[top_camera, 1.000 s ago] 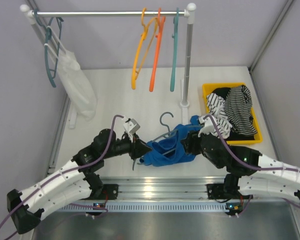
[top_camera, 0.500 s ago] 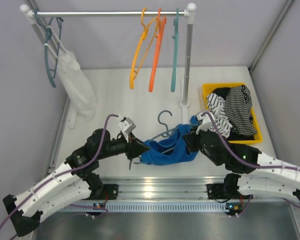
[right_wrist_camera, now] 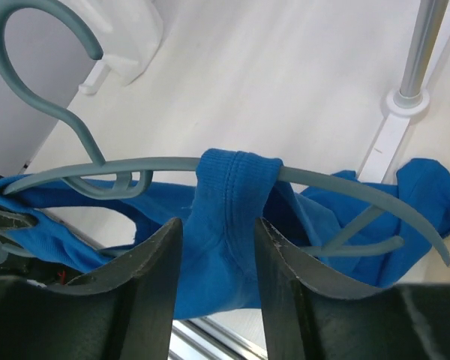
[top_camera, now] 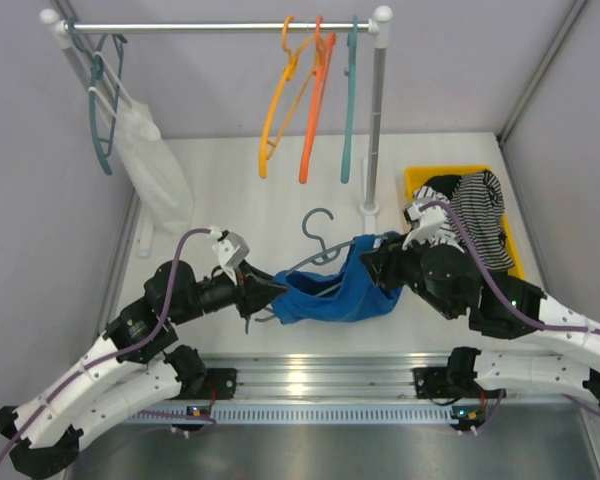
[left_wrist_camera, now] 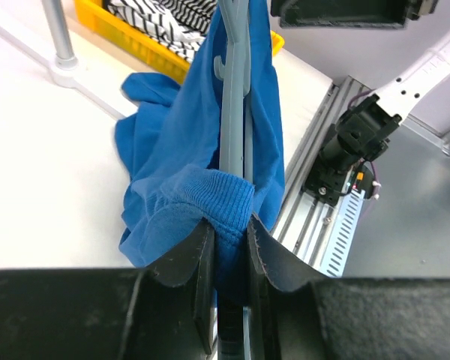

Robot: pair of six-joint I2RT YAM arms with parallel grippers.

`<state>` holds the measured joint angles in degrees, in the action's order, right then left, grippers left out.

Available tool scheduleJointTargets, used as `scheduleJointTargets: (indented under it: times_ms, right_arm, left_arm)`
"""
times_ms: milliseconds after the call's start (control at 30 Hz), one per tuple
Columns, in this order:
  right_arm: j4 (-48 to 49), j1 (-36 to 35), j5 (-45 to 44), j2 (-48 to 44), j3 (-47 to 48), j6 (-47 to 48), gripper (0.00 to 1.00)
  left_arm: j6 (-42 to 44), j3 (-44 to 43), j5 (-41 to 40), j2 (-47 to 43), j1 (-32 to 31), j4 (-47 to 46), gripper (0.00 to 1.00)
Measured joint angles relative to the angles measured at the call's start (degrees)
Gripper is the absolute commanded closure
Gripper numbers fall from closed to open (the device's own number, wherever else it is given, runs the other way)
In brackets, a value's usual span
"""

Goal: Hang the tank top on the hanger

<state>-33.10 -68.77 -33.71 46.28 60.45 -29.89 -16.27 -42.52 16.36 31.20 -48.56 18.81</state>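
The blue tank top (top_camera: 332, 296) hangs bunched between my two grippers, well up over the table's front. The slate-teal hanger (top_camera: 316, 224) runs through it, hook pointing away from me. My left gripper (top_camera: 266, 291) is shut on a folded strap of the tank top (left_wrist_camera: 181, 154), with the hanger's bar (left_wrist_camera: 232, 97) running between its jaws (left_wrist_camera: 229, 223). In the right wrist view the other strap (right_wrist_camera: 229, 191) is draped over the hanger's arm (right_wrist_camera: 326, 181). My right gripper (right_wrist_camera: 217, 225) stands open, one finger on each side of that strap.
A yellow bin (top_camera: 414, 181) with striped garments sits at the right. The rack's post (top_camera: 375, 120) stands just behind the hanger. Orange hangers (top_camera: 305, 100) and a teal one hang from the rail. A white garment (top_camera: 155, 165) hangs at the left.
My left arm has pulled back to the left with the hanger and strap, stretching the top wider. The hook has shifted left and away. My right gripper has moved slightly away from me.
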Motion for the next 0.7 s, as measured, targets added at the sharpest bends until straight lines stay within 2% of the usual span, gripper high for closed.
scheduleJointTargets:
  times_ms: [100,200,700]
  right_arm:
    - [-0.7,0.0,1.0,-0.1,0.0,0.2,0.48]
    - [-1.3,0.0,1.5,-0.1,0.7,0.3,0.46]
    - [-2.2,0.0,0.8,-0.6,3.2,0.5,0.47]
  left_arm:
    - [0.4,-0.8,-1.6,-1.1,0.0,1.6,1.00]
    - [0.8,-1.3,-2.8,-2.4,0.0,3.3,1.00]
    - [-0.3,-1.7,-13.0,-12.5,0.0,9.4,1.00]
